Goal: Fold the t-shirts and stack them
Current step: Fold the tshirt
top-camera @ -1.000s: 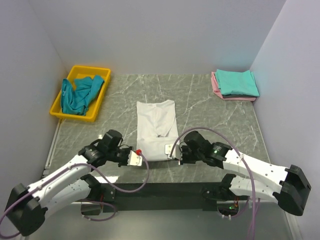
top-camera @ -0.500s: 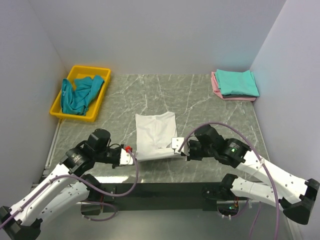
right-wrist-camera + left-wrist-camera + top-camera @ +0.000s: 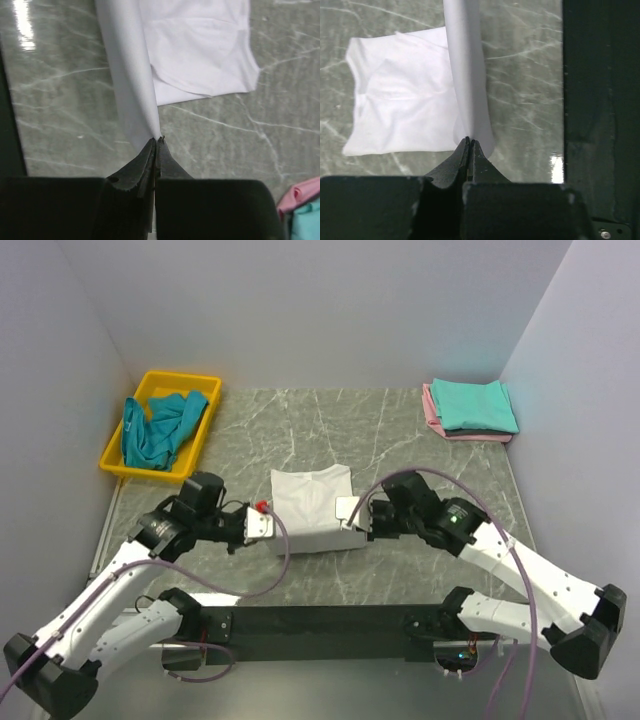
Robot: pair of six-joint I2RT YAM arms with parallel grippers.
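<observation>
A white t-shirt lies mid-table, its near half lifted but not yet over its far half. My left gripper is shut on the lifted hem's left corner, and in the left wrist view the cloth rises from the pinched fingertips. My right gripper is shut on the hem's right corner; the right wrist view shows the white fold running up from its tips. A teal t-shirt sits crumpled in the yellow tray. Folded teal and pink t-shirts are stacked at the far right.
The grey marble table is walled by light panels on three sides. A black rail runs along the near edge by the arm bases. The pink and teal stack corner shows at the right wrist view's lower right.
Both grippers have lifted the white t-shirt's near hem and raised it mostly upward, not yet over the far half. The shirt's footprint has become shorter.
</observation>
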